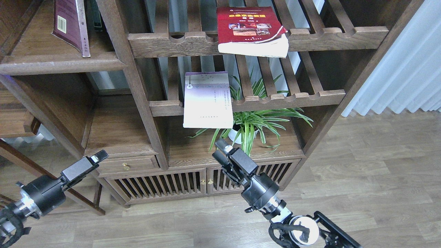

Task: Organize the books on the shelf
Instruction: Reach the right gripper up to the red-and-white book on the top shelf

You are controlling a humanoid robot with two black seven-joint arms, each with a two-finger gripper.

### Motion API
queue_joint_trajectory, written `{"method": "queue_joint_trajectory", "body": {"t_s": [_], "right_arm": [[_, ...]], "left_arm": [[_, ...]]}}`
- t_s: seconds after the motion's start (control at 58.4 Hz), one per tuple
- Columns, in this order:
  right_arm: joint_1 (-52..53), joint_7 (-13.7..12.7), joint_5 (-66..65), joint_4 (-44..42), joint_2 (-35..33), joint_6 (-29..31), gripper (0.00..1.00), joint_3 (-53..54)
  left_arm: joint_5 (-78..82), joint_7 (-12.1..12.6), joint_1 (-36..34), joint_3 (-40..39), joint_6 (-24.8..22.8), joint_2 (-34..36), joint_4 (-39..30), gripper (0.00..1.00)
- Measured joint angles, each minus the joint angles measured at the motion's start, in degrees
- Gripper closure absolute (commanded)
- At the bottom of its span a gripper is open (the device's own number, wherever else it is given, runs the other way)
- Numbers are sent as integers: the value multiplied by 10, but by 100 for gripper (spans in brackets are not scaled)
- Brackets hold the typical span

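One book (70,24) leans on the shelf (62,63) at upper left. A second book (253,31) lies on the top rack (310,36) to its right; a third (207,100) overhangs the lower rack (293,98), left of the plant (256,124).

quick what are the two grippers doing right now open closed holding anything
Left gripper: empty; open or closed cannot be told.
Right gripper: jaws nearly fully open, holding nothing.

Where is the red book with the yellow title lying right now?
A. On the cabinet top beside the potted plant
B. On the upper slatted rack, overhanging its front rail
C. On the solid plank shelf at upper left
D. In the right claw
B. The red book lies flat on the upper slatted rack, its lower edge hanging past the notched front rail.
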Motion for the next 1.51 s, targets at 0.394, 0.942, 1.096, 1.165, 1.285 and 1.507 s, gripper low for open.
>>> {"method": "queue_joint_trajectory", "body": {"t_s": [0.394, 0.942, 1.096, 1.165, 1.285, 1.507], "right_arm": [[88, 19, -5, -1, 0, 0, 11, 67], [153, 20, -6, -3, 0, 0, 10, 107], [159, 20, -7, -4, 0, 0, 10, 113], [160, 20, -7, -5, 0, 0, 10, 113], [163, 20, -7, -5, 0, -10, 10, 113], [177, 20, -8, -6, 0, -58, 10, 113]], "left_arm": [[0, 0, 0, -1, 0, -1, 14, 0], [0, 0, -5, 0, 0, -1, 17, 0], [0, 0, -6, 0, 0, -1, 17, 0], [0, 0, -7, 0, 0, -1, 17, 0], [0, 0, -8, 1, 0, -1, 17, 0], [1, 0, -8, 1, 0, -1, 17, 0]]}}
